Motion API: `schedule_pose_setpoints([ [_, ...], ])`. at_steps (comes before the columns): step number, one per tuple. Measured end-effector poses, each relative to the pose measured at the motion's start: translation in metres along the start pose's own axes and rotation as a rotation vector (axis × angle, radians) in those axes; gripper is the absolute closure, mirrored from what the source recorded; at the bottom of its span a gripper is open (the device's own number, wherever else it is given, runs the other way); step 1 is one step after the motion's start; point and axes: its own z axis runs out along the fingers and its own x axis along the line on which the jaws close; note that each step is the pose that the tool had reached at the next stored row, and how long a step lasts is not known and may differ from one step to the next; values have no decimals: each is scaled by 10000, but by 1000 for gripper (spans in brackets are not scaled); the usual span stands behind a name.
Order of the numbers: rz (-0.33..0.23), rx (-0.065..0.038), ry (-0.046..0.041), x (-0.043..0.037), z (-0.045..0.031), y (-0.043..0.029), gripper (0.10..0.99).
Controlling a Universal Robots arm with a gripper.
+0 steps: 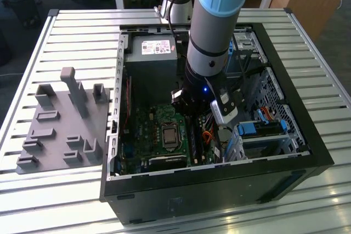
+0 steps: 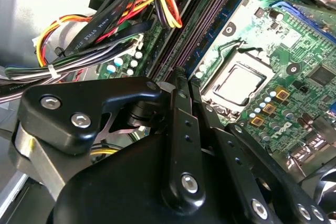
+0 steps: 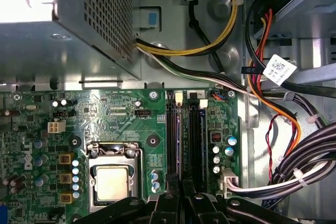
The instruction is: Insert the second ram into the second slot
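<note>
Hovering low inside computer case (image 1: 307, 152) – fingers (image 3: 173, 195) together, holding nothing | gripper over memory slots (image 3: 195, 140) beside CPU socket (image 3: 111, 179)

My arm (image 1: 211, 31) comes down steeply from the top of the exterior view, a pale blue joint cap above a grey tube with a black wrist section below it. A small blue light glows on the wrist. The black gripper (image 1: 189, 102) hangs low at the end, pointing downward. In the second wrist view the gripper (image 2: 181, 85) shows its black linkage plates, silver bolts and two fingers (image 2: 184, 124) pressed close together. In the first wrist view the fingertips (image 3: 173, 184) also sit side by side, nearly touching.
</note>
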Motion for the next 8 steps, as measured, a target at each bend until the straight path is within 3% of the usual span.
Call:
schedule_pose_setpoints([
  [8, 0, 37, 28, -10, 7, 6, 949],
])
